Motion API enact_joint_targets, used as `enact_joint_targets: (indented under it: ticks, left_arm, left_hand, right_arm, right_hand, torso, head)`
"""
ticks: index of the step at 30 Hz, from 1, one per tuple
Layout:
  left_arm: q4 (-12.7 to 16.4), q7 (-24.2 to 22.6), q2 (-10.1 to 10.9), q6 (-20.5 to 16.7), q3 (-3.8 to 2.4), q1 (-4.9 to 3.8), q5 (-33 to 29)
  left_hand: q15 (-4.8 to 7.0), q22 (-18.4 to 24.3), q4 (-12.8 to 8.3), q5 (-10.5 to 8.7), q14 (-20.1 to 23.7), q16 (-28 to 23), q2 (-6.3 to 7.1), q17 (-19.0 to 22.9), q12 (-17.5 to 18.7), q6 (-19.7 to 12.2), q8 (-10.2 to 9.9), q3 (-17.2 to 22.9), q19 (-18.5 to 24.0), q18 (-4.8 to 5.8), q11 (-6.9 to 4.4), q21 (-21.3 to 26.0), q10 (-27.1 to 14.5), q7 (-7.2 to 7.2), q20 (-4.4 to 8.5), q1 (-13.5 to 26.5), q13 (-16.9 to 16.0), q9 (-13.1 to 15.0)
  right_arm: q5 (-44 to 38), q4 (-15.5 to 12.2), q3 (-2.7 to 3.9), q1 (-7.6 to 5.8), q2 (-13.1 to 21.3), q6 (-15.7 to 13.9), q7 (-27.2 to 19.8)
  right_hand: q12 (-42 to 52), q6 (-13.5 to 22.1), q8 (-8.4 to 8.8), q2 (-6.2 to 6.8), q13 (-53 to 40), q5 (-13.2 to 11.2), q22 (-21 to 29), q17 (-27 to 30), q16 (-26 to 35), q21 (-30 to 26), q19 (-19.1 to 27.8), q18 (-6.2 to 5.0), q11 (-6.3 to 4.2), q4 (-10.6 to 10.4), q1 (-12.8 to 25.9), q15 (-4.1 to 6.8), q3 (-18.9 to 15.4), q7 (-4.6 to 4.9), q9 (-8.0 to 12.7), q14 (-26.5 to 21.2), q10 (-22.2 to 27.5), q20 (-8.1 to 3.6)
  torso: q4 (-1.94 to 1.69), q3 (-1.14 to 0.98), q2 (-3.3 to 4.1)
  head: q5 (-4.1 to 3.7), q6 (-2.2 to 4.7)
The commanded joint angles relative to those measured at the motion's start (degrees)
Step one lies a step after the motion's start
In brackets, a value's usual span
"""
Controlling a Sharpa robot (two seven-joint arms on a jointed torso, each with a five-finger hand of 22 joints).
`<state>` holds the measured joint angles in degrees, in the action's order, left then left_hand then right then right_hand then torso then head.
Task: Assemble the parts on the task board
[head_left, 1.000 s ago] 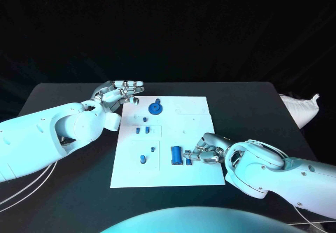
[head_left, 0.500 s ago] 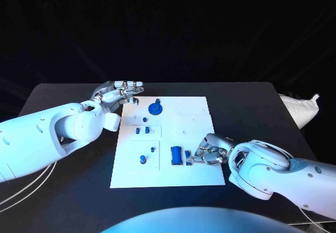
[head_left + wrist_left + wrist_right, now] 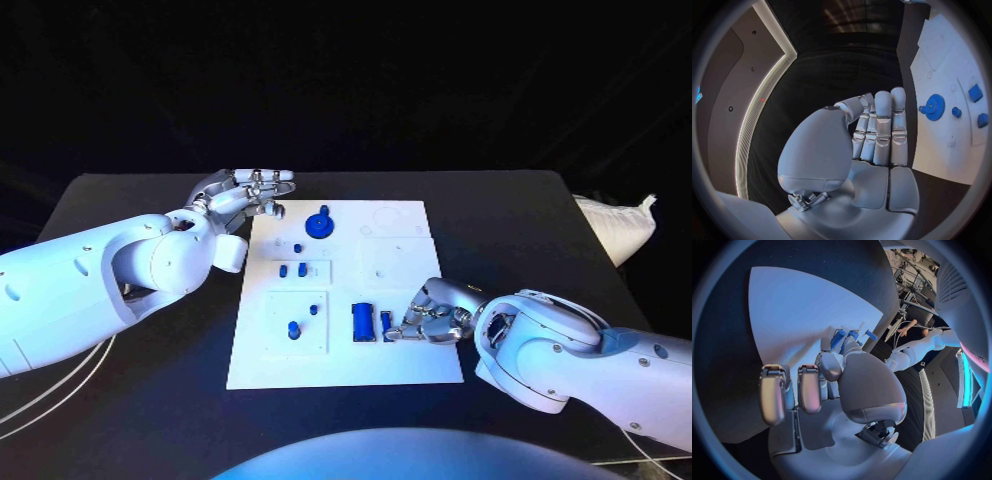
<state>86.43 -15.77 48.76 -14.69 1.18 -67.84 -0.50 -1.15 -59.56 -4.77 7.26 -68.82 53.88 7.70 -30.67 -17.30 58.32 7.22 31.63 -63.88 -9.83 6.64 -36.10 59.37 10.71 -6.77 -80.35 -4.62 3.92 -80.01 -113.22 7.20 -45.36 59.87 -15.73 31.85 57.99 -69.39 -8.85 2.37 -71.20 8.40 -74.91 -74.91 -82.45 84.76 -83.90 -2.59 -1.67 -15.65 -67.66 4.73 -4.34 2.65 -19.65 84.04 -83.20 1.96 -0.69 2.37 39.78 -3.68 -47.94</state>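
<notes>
Silver left hand (image 3: 245,190) sits at the far left corner of the task board (image 3: 411,360), off the plate's edge over the black table (image 3: 144,400); the left wrist view shows its fingers (image 3: 882,127) straight, pressed side by side, thumb folded across the palm, holding nothing. That view also resolves the blue gear part (image 3: 934,107) as a toothed disc with a short stub, which in the head view reads as a round blue shape (image 3: 320,222) near the board's far edge. Moving right across the flat matte white plate: small blue pegs (image 3: 293,269) in a shallow rectangular recess, two more small blue pieces on the square plate nearer the robot, then a larger blue rectangular block (image 3: 364,321) lying flat. Just beside it a thin blue part (image 3: 387,323) stands at the fingertips of the right hand (image 3: 433,315), which hovers over the board's near right area. Right wrist view shows the thumb and one finger (image 3: 831,365) closed together, with small blue pieces (image 3: 839,337) beyond them on the plate, other fingers (image 3: 773,392) curled apart from them. White cloth-like bag (image 3: 620,225) lies at the table's right edge.
</notes>
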Motion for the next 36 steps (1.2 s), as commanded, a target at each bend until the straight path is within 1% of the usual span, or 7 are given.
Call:
enact_joint_targets:
  ticks: [1,12,15,20,27,33,36]
  left_arm:
    - [0.15,-0.10,-0.11,1.09,-0.04,0.04,0.35]
    - [0.15,-0.07,-0.10,1.05,-0.04,0.06,0.43]
    - [0.16,-0.08,-0.09,1.06,-0.04,0.07,0.43]
    - [0.18,-0.09,-0.05,1.01,-0.04,0.07,0.44]
    - [0.09,-0.11,-0.21,1.03,-0.04,0.11,0.49]
    - [-0.12,-0.12,-0.30,0.99,-0.04,0.27,0.50]
    - [-0.22,-0.14,-0.31,0.98,-0.04,0.35,0.51]
  left_hand:
    - [-0.08,-0.03,-0.23,0.15,0.39,0.33,-0.36,0.09,-0.15,-0.43,0.15,0.06,0.31,-0.69,0.04,0.18,-0.38,0.14,0.00,0.03,0.09,-0.03]
    - [-0.08,-0.03,-0.23,0.15,0.39,0.33,-0.36,0.09,-0.15,-0.43,0.15,0.06,0.31,-0.69,0.04,0.18,-0.38,0.14,0.00,0.03,0.09,-0.03]
    - [-0.08,-0.03,-0.23,0.15,0.39,0.33,-0.36,0.09,-0.15,-0.43,0.15,0.06,0.31,-0.69,0.04,0.18,-0.38,0.14,0.00,0.03,0.09,-0.03]
    - [-0.08,-0.03,-0.23,0.15,0.39,0.33,-0.36,0.09,-0.15,-0.43,0.15,0.06,0.31,-0.69,0.04,0.18,-0.38,0.14,0.00,0.03,0.09,-0.03]
    - [-0.08,-0.03,-0.23,0.15,0.39,0.33,-0.36,0.09,-0.15,-0.43,0.15,0.06,0.31,-0.69,0.04,0.18,-0.38,0.14,0.00,0.03,0.09,-0.03]
    - [-0.08,-0.03,-0.23,0.15,0.39,0.33,-0.36,0.09,-0.15,-0.43,0.15,0.06,0.31,-0.69,0.04,0.18,-0.38,0.14,0.00,0.03,0.09,-0.03]
    - [-0.09,-0.04,-0.29,0.16,0.44,0.34,-0.45,0.14,-0.20,-0.50,0.17,0.10,0.34,-0.69,0.06,0.17,-0.49,0.16,-0.01,0.04,0.11,-0.04]
  right_arm:
    - [0.04,0.02,-0.01,0.08,-0.01,1.46,-1.03]
    - [-0.27,0.56,-0.02,0.09,-0.59,2.76,-0.71]
    - [-0.41,0.83,-0.02,0.09,-0.66,2.62,-0.43]
    - [-0.69,1.86,-0.02,0.09,-1.13,2.34,0.34]
    - [-1.75,3.05,-0.02,0.13,-2.08,2.35,0.81]
    - [-1.20,3.18,-0.02,0.20,-2.34,1.27,0.35]
    - [0.15,2.98,-0.02,0.21,-2.20,-0.01,-0.80]
  right_hand:
    - [-0.28,0.30,-0.37,-0.07,0.10,-0.20,-9.46,-3.64,0.26,-0.23,-1.11,0.73,0.14,0.10,-0.35,0.23,-0.33,0.02,-0.05,3.85,0.04,-0.30]
    - [-0.17,0.35,-0.41,-0.36,-0.03,-0.31,-9.48,-3.66,0.27,-0.23,-1.12,0.74,0.14,0.36,-1.42,0.22,-0.70,0.01,-0.17,3.86,0.02,-0.28]
    - [-0.11,0.34,-0.44,-0.65,-0.10,-0.30,-9.54,-3.74,0.22,-0.18,-1.17,0.76,0.13,0.46,-1.88,0.23,-0.79,0.00,-0.23,3.88,-0.01,-0.28]
    - [0.09,0.30,-0.53,-1.58,-0.27,-0.25,-9.64,-3.94,0.09,-0.10,-1.25,0.78,0.10,0.78,-3.04,0.26,-0.84,-0.03,-0.38,3.93,-0.10,-0.29]
    - [0.19,0.34,-0.61,-2.39,-0.42,-0.16,-9.68,-4.02,0.05,-0.08,-1.28,0.79,0.03,1.73,-5.00,0.31,-0.94,-0.09,-0.56,3.95,-0.17,-0.33]
    - [-0.08,0.41,-0.58,-2.46,-0.28,-0.04,-9.61,-3.81,0.20,-0.16,-1.22,0.77,0.05,1.77,-5.12,0.30,-1.07,-0.05,-0.57,3.91,-0.10,-0.33]
    - [-0.66,0.71,-0.45,-2.47,-0.01,0.97,-9.39,-3.44,0.47,-0.38,-1.02,0.70,0.17,1.51,-4.91,0.22,-1.69,0.10,-0.58,3.83,0.10,-0.30]
  torso:
    - [-0.05,0.04,0.05]
    - [-0.09,0.05,0.05]
    - [-0.13,0.06,0.05]
    - [-0.02,0.04,0.07]
    - [-0.14,-0.03,-0.07]
    - [-0.04,-0.06,-0.32]
    - [0.01,-0.06,-0.37]
  head:
    - [-0.08,0.01]
    - [-0.01,-0.18]
    - [0.01,-0.28]
    - [0.12,-0.33]
    - [0.18,-0.47]
    - [0.29,-0.35]
    - [0.31,-0.32]
